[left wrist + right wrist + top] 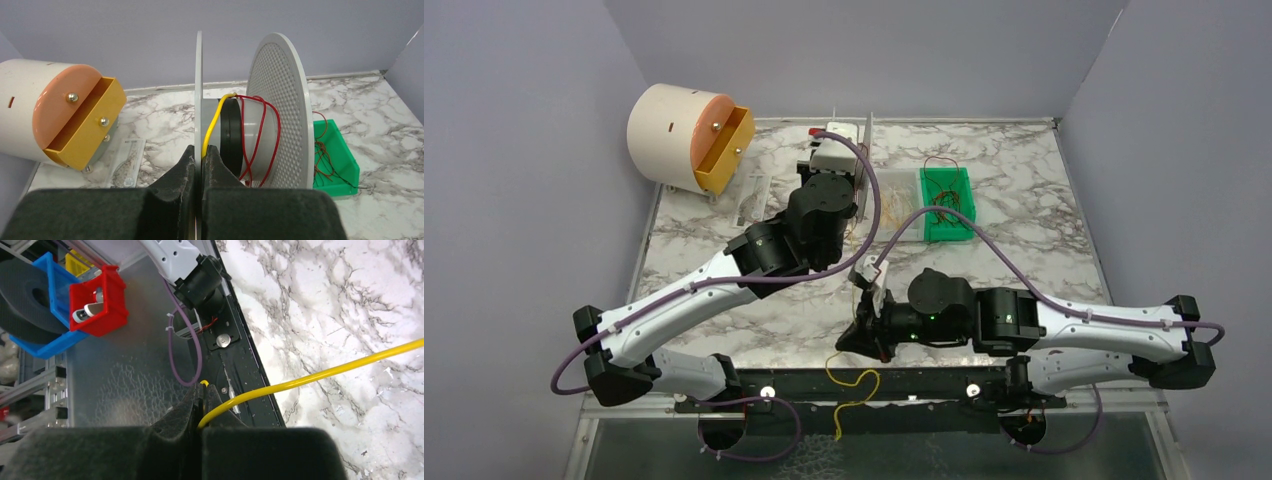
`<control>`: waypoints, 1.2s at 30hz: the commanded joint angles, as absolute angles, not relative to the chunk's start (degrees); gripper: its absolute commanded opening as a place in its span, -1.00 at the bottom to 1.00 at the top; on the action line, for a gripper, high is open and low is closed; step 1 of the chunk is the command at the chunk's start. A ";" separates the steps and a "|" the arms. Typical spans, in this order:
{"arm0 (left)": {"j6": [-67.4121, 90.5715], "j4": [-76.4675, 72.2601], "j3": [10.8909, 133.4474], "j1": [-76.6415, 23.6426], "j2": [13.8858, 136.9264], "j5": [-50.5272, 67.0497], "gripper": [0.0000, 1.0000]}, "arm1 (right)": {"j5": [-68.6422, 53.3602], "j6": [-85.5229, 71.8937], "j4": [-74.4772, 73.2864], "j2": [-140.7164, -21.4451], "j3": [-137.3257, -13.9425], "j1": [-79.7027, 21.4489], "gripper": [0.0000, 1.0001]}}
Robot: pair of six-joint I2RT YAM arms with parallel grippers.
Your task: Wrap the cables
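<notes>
Where my left gripper (201,154) meets the spool (280,95), its jaws are closed over the edge of the thin near flange. The yellow cable (214,122) comes off the hub & drops into the same gap, just beside that flange. Red cables (262,135) loop loosely round the hub, betw. a black collar (231,132) and the perforated far flange.

My right gripper (201,396): jaws pressed together on the yellow cable, at the near table edge by the black base rail (235,355). From the pinch the cable runs out across the marble table (325,295).

Top view: a slack yellow loop hangs over the front edge below this gripper.

Bkgd: green bin (345,165) w/ more thin wires, right of spool; white drum (30,110) w/ yellow drawer, left.
</notes>
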State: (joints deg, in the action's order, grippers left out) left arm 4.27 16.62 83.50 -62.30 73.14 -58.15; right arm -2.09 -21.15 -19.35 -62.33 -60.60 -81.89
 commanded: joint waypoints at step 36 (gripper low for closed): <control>-3.92 26.19 59.86 -61.26 54.17 -25.12 -1.00 | 46.22 -3.69 -46.26 -65.02 -90.37 -85.58 -0.98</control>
